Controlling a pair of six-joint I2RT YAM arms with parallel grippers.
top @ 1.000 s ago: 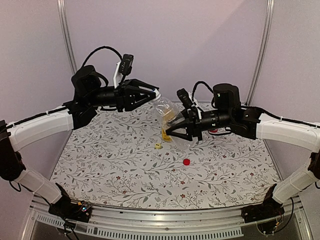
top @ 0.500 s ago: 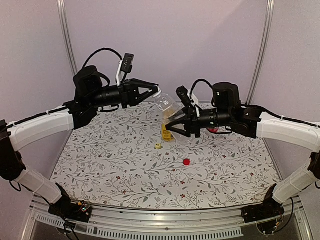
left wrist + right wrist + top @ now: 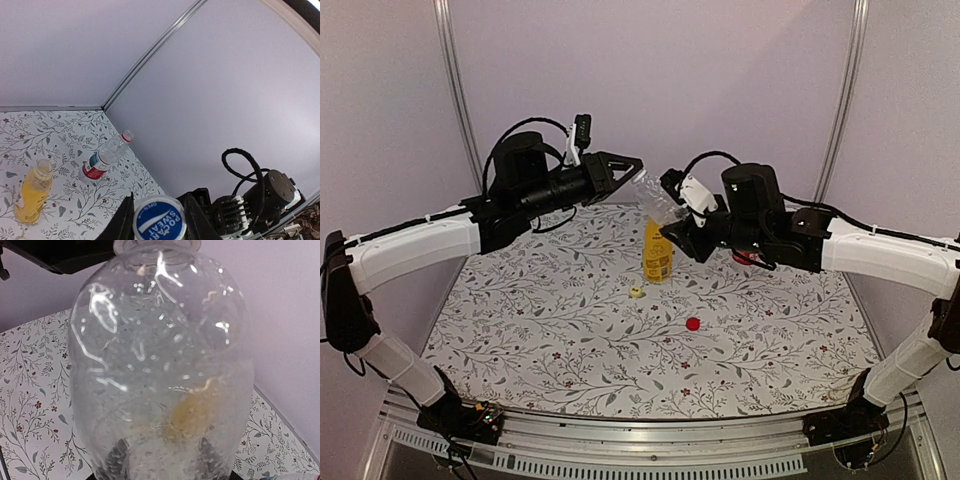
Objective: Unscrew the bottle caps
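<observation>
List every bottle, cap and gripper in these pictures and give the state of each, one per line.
clear bottle: lifted, tilted, capped.
blue cap: on clear bottle's neck.
yellow-orange bottle: upright on table, uncapped.
red-label bottle: upright on table, uncapped.
yellow cap: off, loose on table.
red cap: off, loose on table.
left gripper: shut on blue cap.
right gripper: shut on clear bottle.

blue cap [image 3: 159, 220]: lower rim cut by the bottom edge.
clear bottle [image 3: 160, 365]: mouth cut by the top edge.
right fingers [image 3: 116, 460]: dark blurs through its wall.
red-labelled bottle [image 3: 748, 259]: near the table's [image 3: 520, 340] far right edge, mostly behind the right arm [image 3: 880, 255].
</observation>
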